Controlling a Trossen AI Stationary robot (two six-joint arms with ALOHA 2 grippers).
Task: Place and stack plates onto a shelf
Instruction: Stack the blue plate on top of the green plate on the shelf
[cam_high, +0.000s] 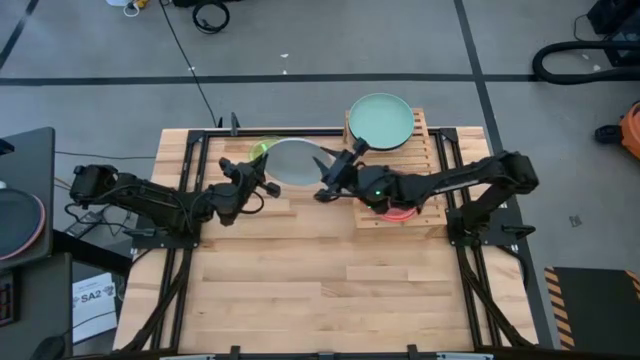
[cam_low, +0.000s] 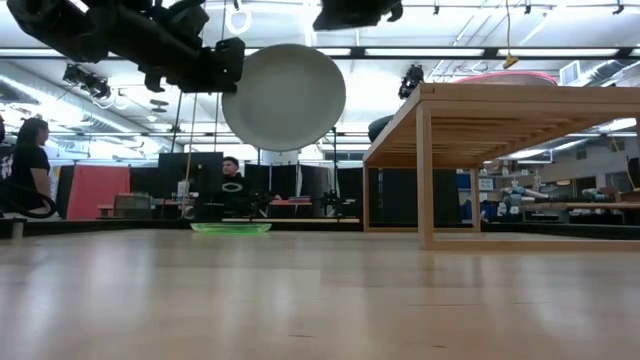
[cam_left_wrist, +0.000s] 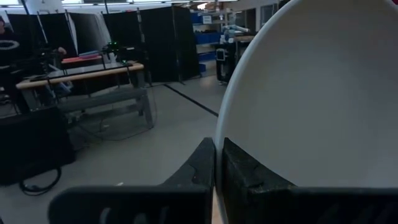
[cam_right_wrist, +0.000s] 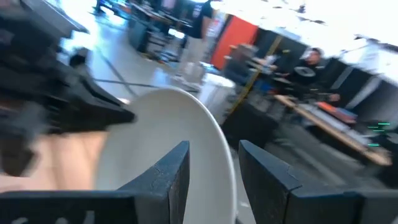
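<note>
Pale grey plate (cam_high: 296, 161) is off the table, held up in the air between the two arms, roughly over the back middle of the tabletop (cam_high: 300, 290); low view shows it well above the wood, face turned toward the camera.

Left gripper (cam_high: 266, 185) is clamped on the plate's rim at its left side; left wrist view shows both dark fingers (cam_left_wrist: 239, 171) pressed together on the edge with the plate's pale face filling the right side of the frame.

Right gripper (cam_high: 327, 190) sits at the plate's opposite edge; its fingers (cam_right_wrist: 171, 168) are parted, the rim standing in the gap between them; contact cannot be made out.

Translucent green plate (cam_high: 261, 149) lies flat on the table just behind the grey one, partly covered by it from above.

Shelf (cam_high: 432, 160) stands at back right; mint green plate (cam_high: 380, 118) rests on its far end; a pink plate (cam_high: 398, 212) shows at its near end under the right arm.

A person (cam_low: 231, 178) sits in the room beyond the table.
</note>
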